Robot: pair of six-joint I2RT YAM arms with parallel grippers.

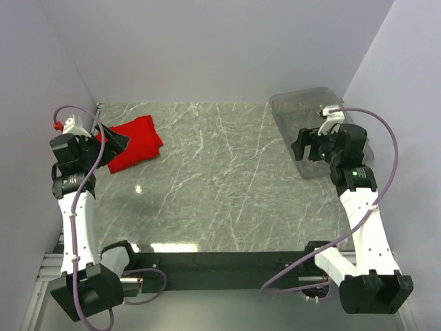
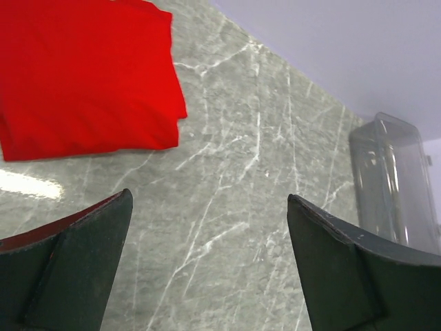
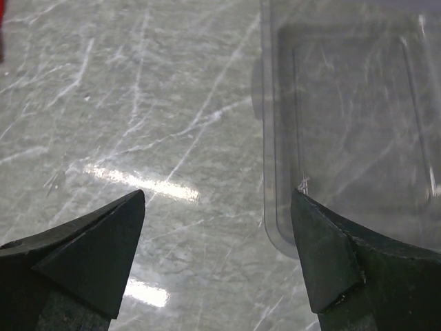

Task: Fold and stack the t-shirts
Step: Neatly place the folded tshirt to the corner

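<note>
A bright red t-shirt [image 1: 136, 143] lies folded into a compact rectangle at the far left of the table; the left wrist view shows the t-shirt [image 2: 83, 76] flat, with its edges stacked. My left gripper [image 1: 112, 143] hovers at the shirt's near-left edge, above the bare marble. In its own view the left gripper [image 2: 209, 196] is open with nothing between its fingers. My right gripper [image 1: 301, 143] hangs at the right, beside the bin's left edge. Up close the right gripper [image 3: 217, 194] is open and empty too.
A clear plastic bin [image 1: 318, 127] stands empty at the far right; its rim [image 3: 270, 138] passes just under my right gripper's right finger. White walls close off the grey-green marble table [image 1: 213, 186] at the back and on both sides.
</note>
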